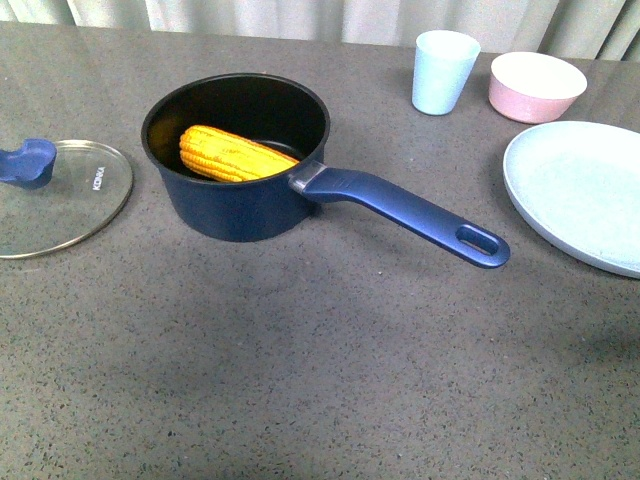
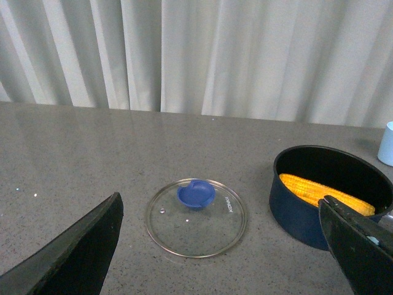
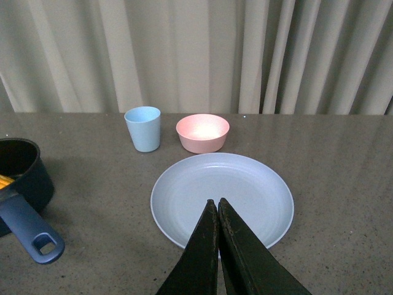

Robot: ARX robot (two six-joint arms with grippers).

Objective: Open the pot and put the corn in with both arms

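Grey speckled table (image 1: 300, 380) carrying the dark blue pot (image 1: 240, 200), uncovered, standing mid-table towards the far edge. Its long handle (image 1: 410, 215) runs towards the right edge and the near side, ending in an oval hole. The corn (image 1: 232, 155) lies inside the pot, tilted, one end resting against the wall next to the handle joint. The glass lid (image 1: 62, 195) lies flat on the table near the left edge, apart from the pot, its blue knob (image 1: 28, 162) up. Near the far edge stand a pale blue cup (image 1: 443, 72) and a pink bowl (image 1: 536, 86), side by side; a pale blue plate (image 1: 585, 195) lies at the right edge. Left gripper (image 2: 221, 252): raised above the table, fingers spread wide, empty, lid showing between them. Right gripper (image 3: 218, 212): held above the plate, fingers pressed together, grasping nothing.
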